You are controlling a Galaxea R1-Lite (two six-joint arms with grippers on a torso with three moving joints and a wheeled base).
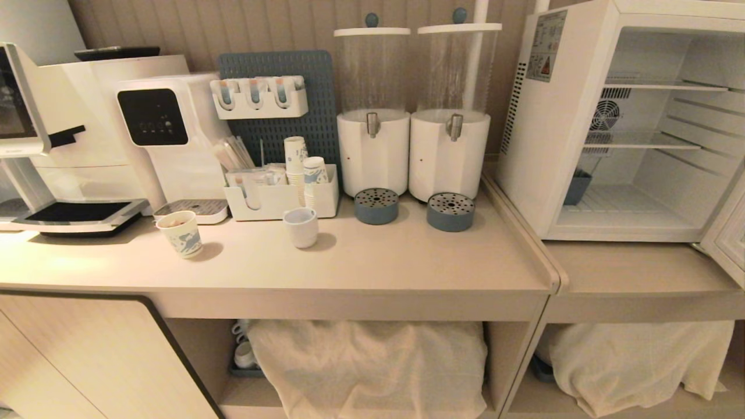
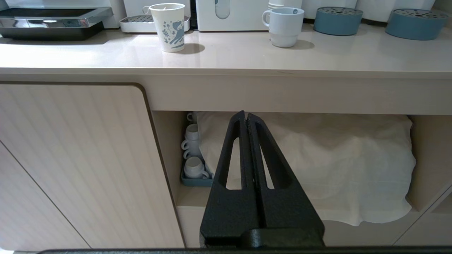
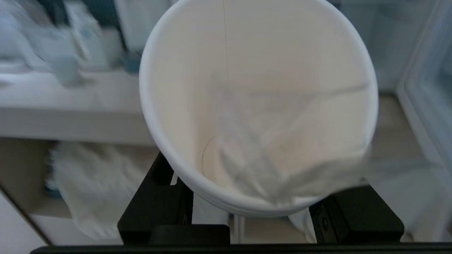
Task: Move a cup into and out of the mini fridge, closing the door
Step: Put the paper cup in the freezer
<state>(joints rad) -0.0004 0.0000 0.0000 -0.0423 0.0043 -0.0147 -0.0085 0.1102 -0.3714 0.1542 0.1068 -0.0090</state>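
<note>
One cup, white paper with layered rims, was clamped between the fingers of the right gripper; its mouth faced the wrist camera and its interior was empty. Only the right wrist view showed it; the head view caught neither arm. The left gripper, fingers pressed together and holding nothing, hung before the lower shelf, where small white cups sat in a blue tray beside a white cloth bundle. On the counter stood a short printed paper cup and a ceramic mug. Behind them, an organizer held stacked paper cups. Farther right, the mini fridge stood with its door swung open, and a small blue container sat on its floor.
</note>
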